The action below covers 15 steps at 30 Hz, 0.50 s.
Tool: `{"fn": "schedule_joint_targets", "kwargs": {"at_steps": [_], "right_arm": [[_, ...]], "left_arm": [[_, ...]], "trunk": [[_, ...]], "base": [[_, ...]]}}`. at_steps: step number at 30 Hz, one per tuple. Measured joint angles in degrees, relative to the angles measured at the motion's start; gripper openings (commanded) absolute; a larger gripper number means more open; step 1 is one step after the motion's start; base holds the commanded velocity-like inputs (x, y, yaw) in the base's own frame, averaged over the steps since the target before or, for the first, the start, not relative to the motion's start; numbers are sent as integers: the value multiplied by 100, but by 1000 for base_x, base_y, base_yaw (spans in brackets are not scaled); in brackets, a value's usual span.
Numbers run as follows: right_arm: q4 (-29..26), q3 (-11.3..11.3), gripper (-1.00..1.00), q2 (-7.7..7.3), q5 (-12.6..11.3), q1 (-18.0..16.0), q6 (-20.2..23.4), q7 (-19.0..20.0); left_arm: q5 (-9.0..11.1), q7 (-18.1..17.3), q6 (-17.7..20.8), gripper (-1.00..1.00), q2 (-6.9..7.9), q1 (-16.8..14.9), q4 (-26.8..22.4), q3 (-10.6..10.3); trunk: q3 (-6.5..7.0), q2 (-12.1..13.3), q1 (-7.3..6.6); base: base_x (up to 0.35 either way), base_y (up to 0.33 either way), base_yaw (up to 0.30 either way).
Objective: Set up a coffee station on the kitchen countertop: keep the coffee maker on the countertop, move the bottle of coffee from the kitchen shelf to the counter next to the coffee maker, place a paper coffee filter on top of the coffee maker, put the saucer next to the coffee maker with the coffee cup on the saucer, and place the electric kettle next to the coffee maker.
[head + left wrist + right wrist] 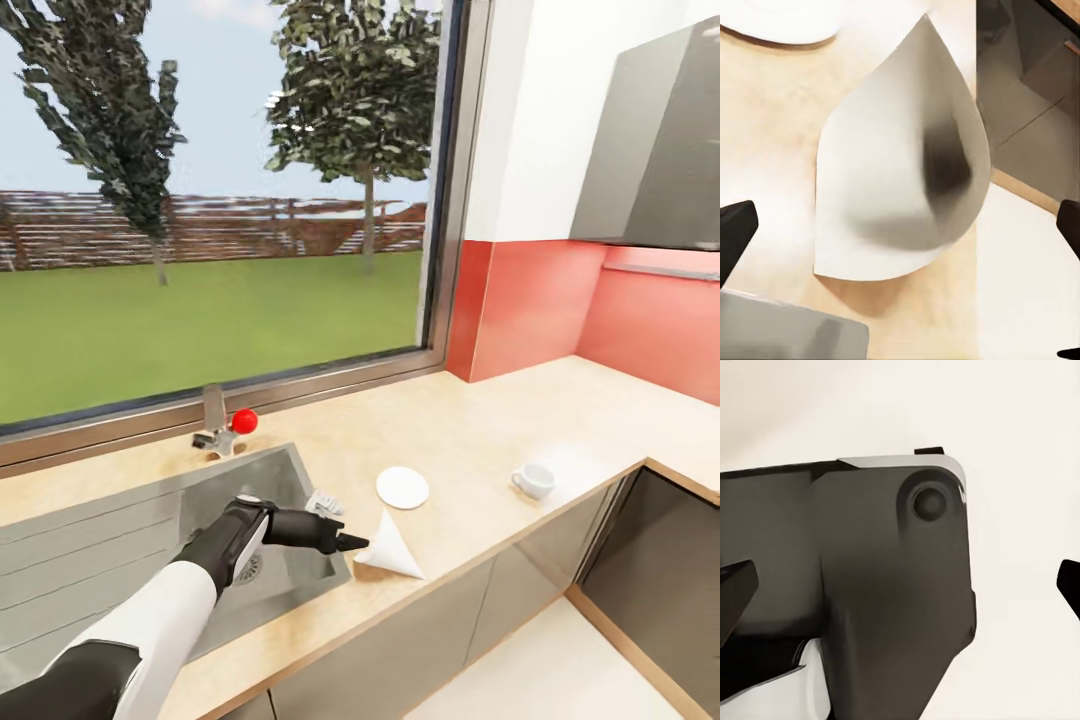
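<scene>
The white cone-shaped paper coffee filter (392,550) lies on the kitchen countertop (480,430) near its front edge, just right of the sink. My left gripper (352,542) reaches over the sink corner to the filter's edge. In the left wrist view the filter (900,187) lies between the gripper's (900,229) open, wide-spread fingers. The saucer (402,487) lies flat just behind the filter. The coffee cup (535,480) stands on the counter further right. My right gripper (900,592) is open, facing a dark robot part. Coffee maker, bottle of coffee, electric kettle and kitchen shelf are out of view.
The grey steel sink (120,540) is set in the counter under my left arm, with a faucet and red knob (243,421) behind it. A large window runs along the back. A grey hood (660,150) hangs over the red-walled right corner.
</scene>
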Motion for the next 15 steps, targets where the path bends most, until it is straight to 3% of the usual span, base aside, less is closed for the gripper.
{"fn": "schedule_joint_targets", "kwargs": {"at_steps": [5,15], "right_arm": [[0,0,100,-1,0,0,0,0],[0,0,100,-2,0,1,0,0]], "left_arm": [[-1,-9,-2,100,0,1,6,0],[-1,2,-3,100,-16,1,39,7]], "trunk": [[0,0,0],[0,0,0]], "base": [[0,0,-240],[0,0,-79]]}}
